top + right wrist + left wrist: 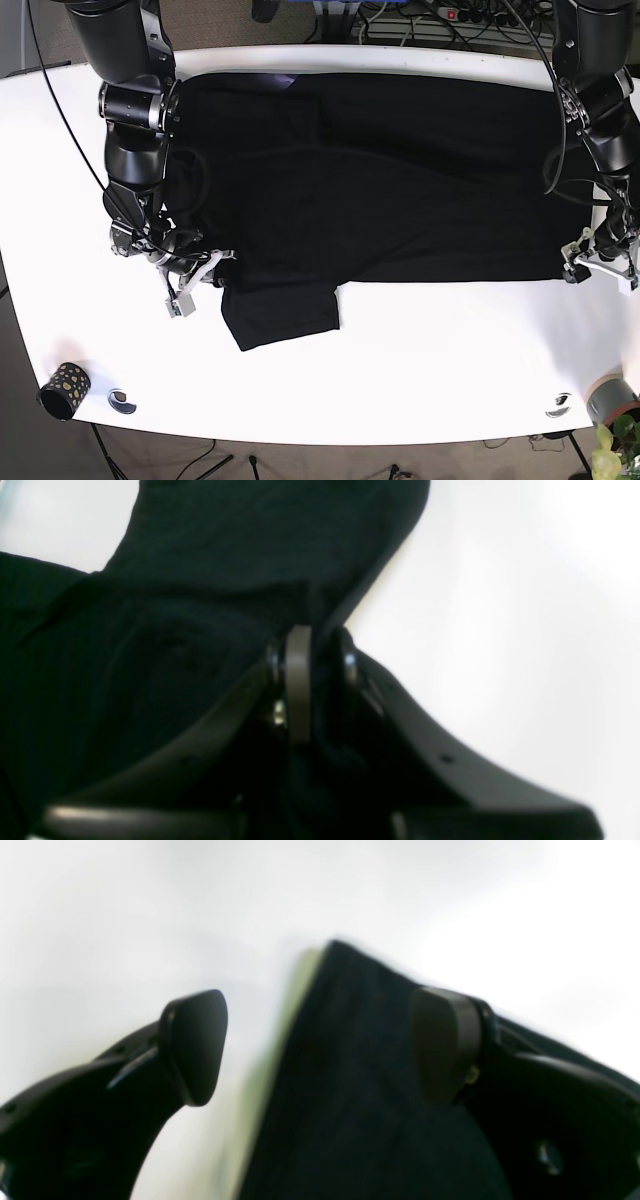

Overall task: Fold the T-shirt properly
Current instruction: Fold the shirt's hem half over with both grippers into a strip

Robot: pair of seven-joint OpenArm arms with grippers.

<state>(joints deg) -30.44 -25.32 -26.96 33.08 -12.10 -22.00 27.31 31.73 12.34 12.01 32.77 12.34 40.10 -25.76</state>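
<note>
Item: shirt (pixel 400 190). Black, spread across the far half of the table (pixel 420 350), long edge running side to side. One sleeve (pixel 285 315) sticks out toward the near edge on my right side.

Item: my right gripper (pixel 312 680). Jaws closed on cloth; the right wrist view shows a pinch of dark fabric pressed between the pads beside the sleeve's root. In the base view it sits at the shirt's near corner (pixel 195 275).

Item: my left gripper (pixel 320 1045). Jaws apart, nothing between them. One pad (pixel 195 1045) is over bare table, the other over dark cloth, so the shirt's edge runs up between them. The base view puts it at the opposite near corner (pixel 600 262).

Step in hand, as I judge it: seize both near corners for a lengthwise fold.

Method notes:
- Lower my left jaws so they straddle the hem, then close; take one layer plus hem, not a bunch.
- Match the right grip's depth, so the fold line runs straight.
- Lift both corners together and level; uneven height would skew the crease.
- The loose sleeve may trail; watch it as the edge rises.

Also on the table: a spotted cup (pixel 62 388) near the front corner, well clear.
</note>
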